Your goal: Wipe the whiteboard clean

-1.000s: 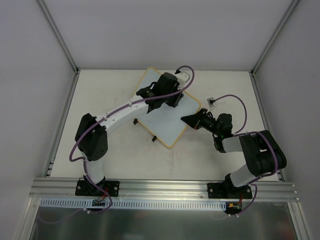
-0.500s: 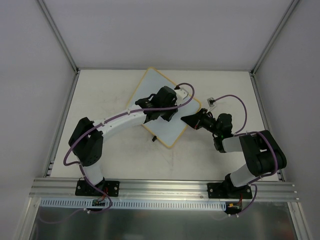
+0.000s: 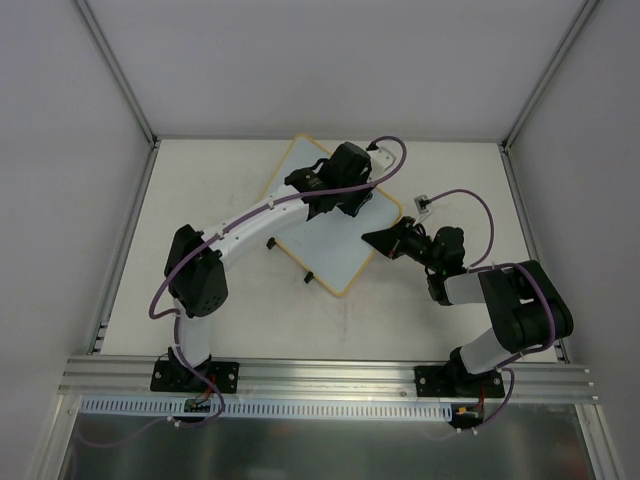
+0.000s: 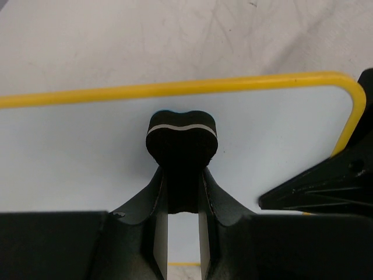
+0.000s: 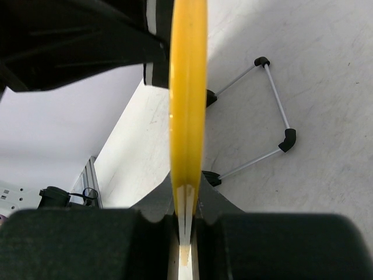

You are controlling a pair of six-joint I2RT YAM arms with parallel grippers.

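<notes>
The whiteboard (image 3: 335, 250) lay at the far middle of the table, turned cornerwise, and the part of its pale face (image 4: 87, 140) that showed bore no marks. What lay under my left arm I could not see. Whether the board sat flat or tipped I could not tell either. A wire stand (image 5: 277, 96) with black ends rested on the table just beside its rim.

On that face, near the yellow far edge, sat the black eraser (image 4: 181, 140), and my left claw (image 4: 182, 186) was clamped on it. My right claw (image 5: 186, 227) was pinched tight on the board's yellow rim (image 5: 187, 87) at its right corner, steadying it.

So I judged the wiping itself to be the step in hand, likely well along. The next stroke would call for the eraser held flat and pressed evenly while it swept the face not yet checked. The right claw's grip on the rim had to hold firm, because a loose hold could let the board skid.

The table (image 3: 200, 200) was off-white and scuffed. Pale walls (image 3: 300, 60) closed it in on three sides, and an aluminium rail (image 3: 330, 375) ran along the near edge.
</notes>
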